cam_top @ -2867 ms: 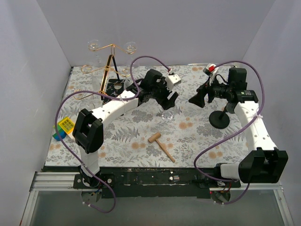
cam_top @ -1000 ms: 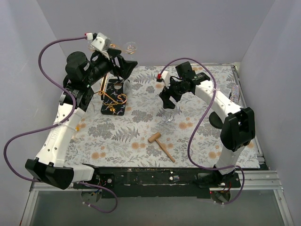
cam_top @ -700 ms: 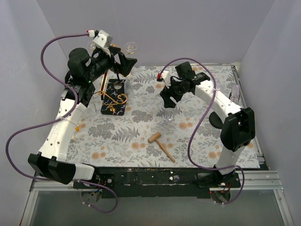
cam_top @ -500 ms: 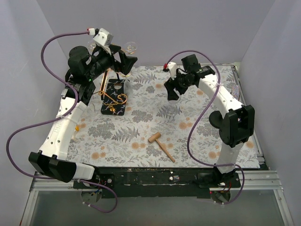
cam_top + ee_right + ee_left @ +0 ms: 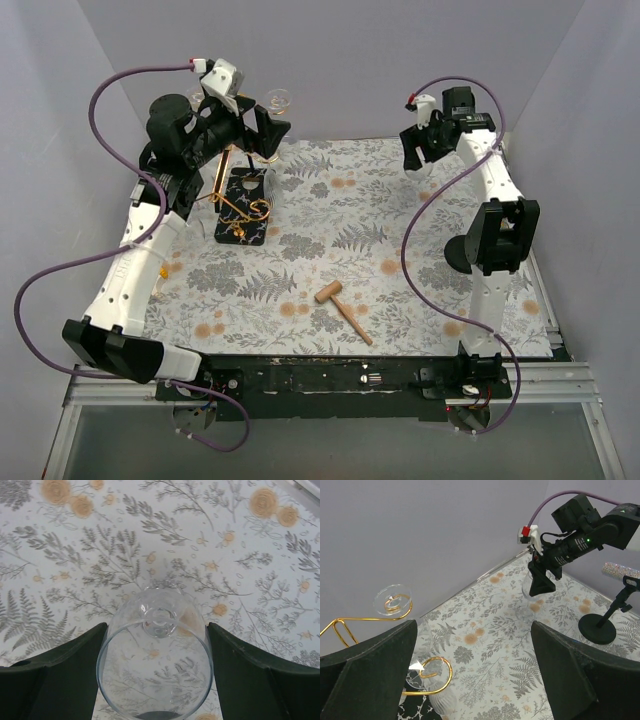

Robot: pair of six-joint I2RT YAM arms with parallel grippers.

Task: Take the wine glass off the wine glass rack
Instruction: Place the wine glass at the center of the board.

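The wine glass rack [image 5: 240, 178] is a gold wire stand on a black base at the back left. A wine glass foot [image 5: 279, 99] hangs in its top scroll. In the left wrist view, one glass foot [image 5: 393, 599] sits in a scroll arm and another glass [image 5: 437, 694] hangs from a lower curl. My left gripper [image 5: 270, 135] is open and empty beside the rack top, and it also shows in the left wrist view [image 5: 472, 626]. My right gripper [image 5: 414, 158] is shut on a clear wine glass [image 5: 157, 667], held in the air at the back right.
A wooden mallet [image 5: 343, 305] lies near the front middle of the floral mat. A black round-based stand [image 5: 598, 626] with a glittery microphone [image 5: 620, 571] stands at the right side. Grey walls close in the back and both sides.
My right gripper has taken the wine glass, which my left gripper held before, from the middle of the mat and carried it to the back right. My left gripper has opened and moved up beside the rack top.
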